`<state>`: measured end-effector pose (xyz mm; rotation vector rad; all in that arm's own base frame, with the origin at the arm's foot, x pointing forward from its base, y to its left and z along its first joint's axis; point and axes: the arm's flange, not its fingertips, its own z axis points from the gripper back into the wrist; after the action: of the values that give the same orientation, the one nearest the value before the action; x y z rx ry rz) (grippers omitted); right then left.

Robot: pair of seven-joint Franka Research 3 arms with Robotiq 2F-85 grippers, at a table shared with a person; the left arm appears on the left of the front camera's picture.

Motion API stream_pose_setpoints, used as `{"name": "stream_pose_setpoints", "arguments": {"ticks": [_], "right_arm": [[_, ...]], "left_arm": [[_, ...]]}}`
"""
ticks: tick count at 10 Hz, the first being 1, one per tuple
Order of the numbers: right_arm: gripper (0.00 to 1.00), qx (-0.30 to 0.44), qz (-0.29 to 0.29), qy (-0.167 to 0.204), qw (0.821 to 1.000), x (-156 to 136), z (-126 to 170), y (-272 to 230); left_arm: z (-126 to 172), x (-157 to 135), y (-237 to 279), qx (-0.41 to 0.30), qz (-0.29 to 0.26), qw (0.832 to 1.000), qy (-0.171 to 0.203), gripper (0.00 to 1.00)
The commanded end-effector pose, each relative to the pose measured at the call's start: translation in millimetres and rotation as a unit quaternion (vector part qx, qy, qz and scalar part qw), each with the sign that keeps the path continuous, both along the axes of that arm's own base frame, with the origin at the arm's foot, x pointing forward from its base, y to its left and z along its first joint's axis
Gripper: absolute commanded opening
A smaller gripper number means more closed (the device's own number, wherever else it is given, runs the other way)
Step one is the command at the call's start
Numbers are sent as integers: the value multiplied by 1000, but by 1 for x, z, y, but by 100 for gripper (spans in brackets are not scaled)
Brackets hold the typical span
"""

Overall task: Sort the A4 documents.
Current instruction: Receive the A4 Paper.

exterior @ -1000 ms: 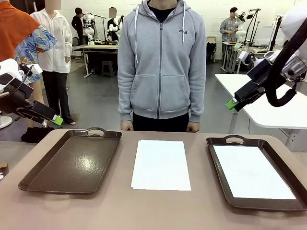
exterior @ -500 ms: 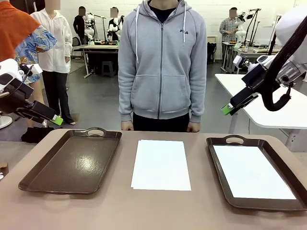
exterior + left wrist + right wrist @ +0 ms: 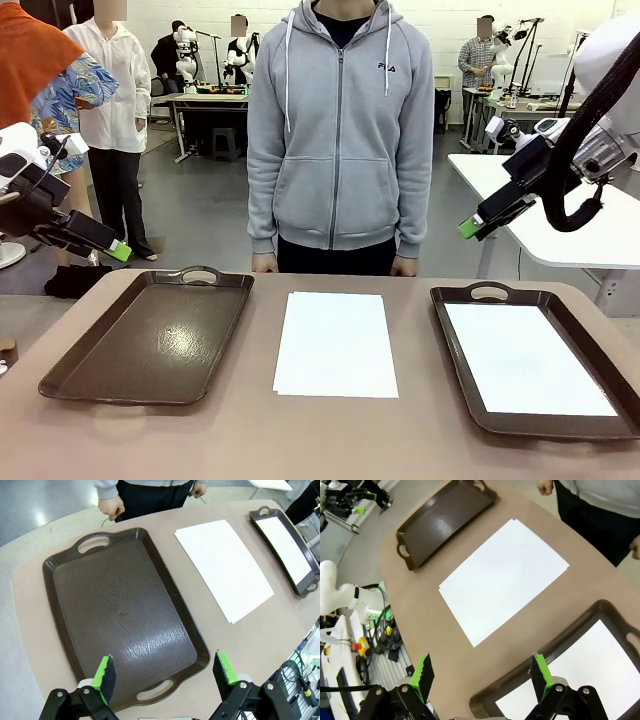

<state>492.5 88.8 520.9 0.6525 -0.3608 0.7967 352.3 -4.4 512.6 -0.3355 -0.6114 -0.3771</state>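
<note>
Left end effector (image 3: pixel 119 250) and right end effector (image 3: pixel 468 227) hover, jaws spread.

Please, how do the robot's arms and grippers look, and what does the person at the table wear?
The left arm and right arm are white. The left gripper and right gripper are black, each with two straight fingers ending in green pads. A thick black ribbed cable runs along the right arm. The person wears a grey zip hoodie with long sleeves and white drawstrings.

Tan table (image 3: pixel 320 440) — brown tray (image 3: pixel 150 340) below left gripper (image 3: pixel 165 667), A4 documents (image 3: pixel 335 343) stacked between both grippers, second brown tray (image 3: pixel 462 293) below right gripper (image 3: pixel 482 672).
</note>
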Motion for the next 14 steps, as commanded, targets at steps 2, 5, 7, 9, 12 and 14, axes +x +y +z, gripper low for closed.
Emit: {"name": "stream_pose_setpoints", "arguments": {"ticks": [2, 5, 7, 9, 12, 14], "right_arm": [[100, -4, 1, 0, 1000, 0, -1, 1], [100, -4, 1, 0, 1000, 0, -1, 1], [100, -4, 1, 0, 1000, 0, -1, 1], [100, -4, 1, 0, 1000, 0, -1, 1], [100, -4, 1, 0, 1000, 0, -1, 1], [100, -4, 1, 0, 1000, 0, -1, 1]], "left_arm": [[-1, 0, 1, -4, -1, 1000, 1, 100], [-1, 0, 1, -4, -1, 1000, 1, 100], [-1, 0, 1, -4, -1, 1000, 1, 100], [-1, 0, 1, -4, -1, 1000, 1, 100], [-1, 0, 1, -4, -1, 1000, 1, 100], [-1, 0, 1, -4, -1, 1000, 1, 100]]}}
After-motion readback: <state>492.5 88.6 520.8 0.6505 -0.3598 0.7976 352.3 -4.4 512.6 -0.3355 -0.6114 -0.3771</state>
